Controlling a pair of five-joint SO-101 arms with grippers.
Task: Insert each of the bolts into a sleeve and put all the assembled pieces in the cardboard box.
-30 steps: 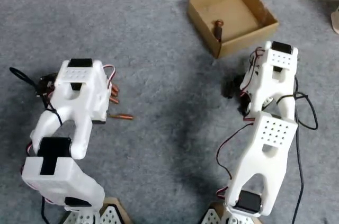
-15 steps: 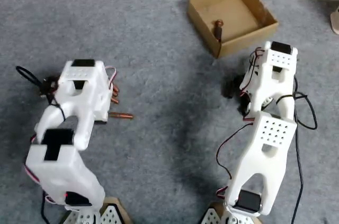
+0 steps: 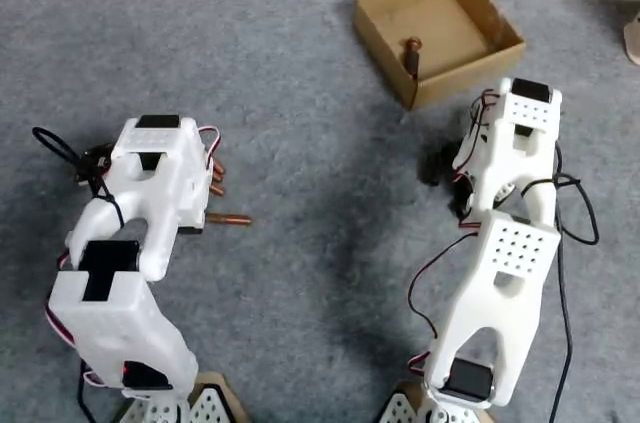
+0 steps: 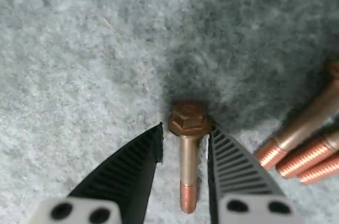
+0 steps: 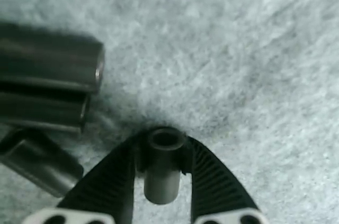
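left arm (image 3: 150, 178) has sunk a touch lower and closer to its base over the last second, the right one hasn't budged. left claw (image 4: 185, 135) is down on the grey surface (image 3: 320, 193) with its jaws apart, straddling a bolt (image 4: 188, 155) lying flat. one finger looks to be right against the hex head and the other is just shy of it, so not pinched yet as far as i can tell. spare bolts (image 4: 302, 150) sit just beside it.

further over, the cardboard box (image 3: 400, 83) already has one assembled piece (image 3: 412, 51) inside. right arm (image 3: 515, 163) is parked near the box, and its claw (image 5: 161, 149) is clamped on a sleeve (image 5: 161, 179), open end facing up, with loose sleeves (image 5: 47, 65) lying close by.

so i'd call this the pick-up of the next bolt. next move needs the left jaws to close, lift, then line the threaded tip up with that sleeve's bore.
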